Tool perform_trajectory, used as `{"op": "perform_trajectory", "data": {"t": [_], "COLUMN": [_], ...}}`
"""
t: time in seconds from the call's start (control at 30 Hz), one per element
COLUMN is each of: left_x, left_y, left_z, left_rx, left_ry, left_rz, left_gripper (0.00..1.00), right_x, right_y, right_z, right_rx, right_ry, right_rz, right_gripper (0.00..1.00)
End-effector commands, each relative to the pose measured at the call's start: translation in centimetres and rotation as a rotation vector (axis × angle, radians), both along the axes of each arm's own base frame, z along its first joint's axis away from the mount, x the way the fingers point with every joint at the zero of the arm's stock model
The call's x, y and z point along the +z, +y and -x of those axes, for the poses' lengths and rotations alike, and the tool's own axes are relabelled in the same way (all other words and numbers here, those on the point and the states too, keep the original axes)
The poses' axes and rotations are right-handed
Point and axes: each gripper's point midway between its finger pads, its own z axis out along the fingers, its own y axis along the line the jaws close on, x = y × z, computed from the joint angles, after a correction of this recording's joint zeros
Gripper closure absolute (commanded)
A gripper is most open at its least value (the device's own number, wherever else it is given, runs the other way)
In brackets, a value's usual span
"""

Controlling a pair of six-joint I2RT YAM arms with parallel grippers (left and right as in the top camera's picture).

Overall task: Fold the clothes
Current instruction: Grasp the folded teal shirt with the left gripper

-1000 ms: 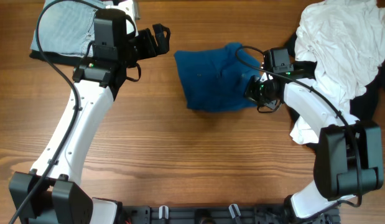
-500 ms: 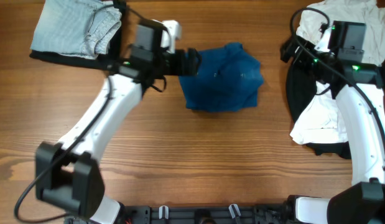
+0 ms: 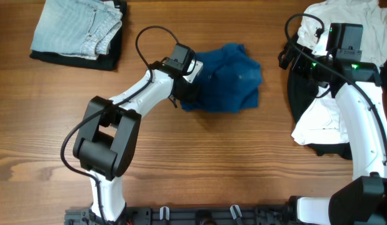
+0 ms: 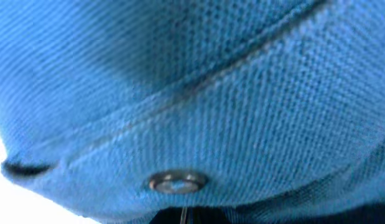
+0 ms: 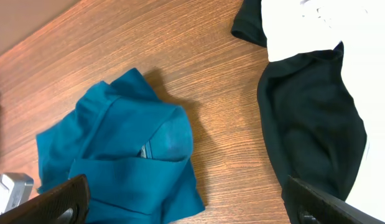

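The clothes (image 3: 227,78), a bunched blue knit lump, lay on the table (image 3: 212,162) toward the middle of its far edge. They looked light, limp and grippy, best taken by a hemmed edge or corner rather than the heaped middle. The crumpled bundle ran roughly left to right with no clear heading; the left gripper (image 3: 182,97) had its fingers pinched together on the left edge, while the right gripper (image 3: 286,57) hung spread wide, well apart near the right edge.
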Motion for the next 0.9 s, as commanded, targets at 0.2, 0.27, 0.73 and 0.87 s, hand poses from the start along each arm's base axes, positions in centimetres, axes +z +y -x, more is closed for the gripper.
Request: {"op": "perform_trajectory", "data": {"t": [0.2, 0.27, 0.73, 0.87], "left_x": [-4.7, -4.5, 16.3, 15.0], "left_y": [20.0, 22.0, 5.0, -3.8], "left_z": [-3.6, -4.0, -7.8, -5.0], "left_rx": [0.164, 0.191, -0.010, -0.129], "left_ry": [-0.017, -0.019, -0.425, -0.406], "left_rz": [-0.524, -0.528, 0.038, 0.107], "left_gripper": [0.90, 0.83, 0.10, 0.09], "right_x": [-0.3, -0.3, 0.1, 0.3], "right_y": [0.2, 0.2, -0.8, -2.5], "right_z": [-0.1, -0.1, -0.8, -1.0], "right_rx": [0.022, 0.022, -0.008, -0.053], "right_ry": [0.001, 0.000, -0.031, -0.041], "right_rz": [0.004, 0.004, 0.052, 0.060], "right_gripper": [0.00, 0.00, 0.00, 0.00]}}
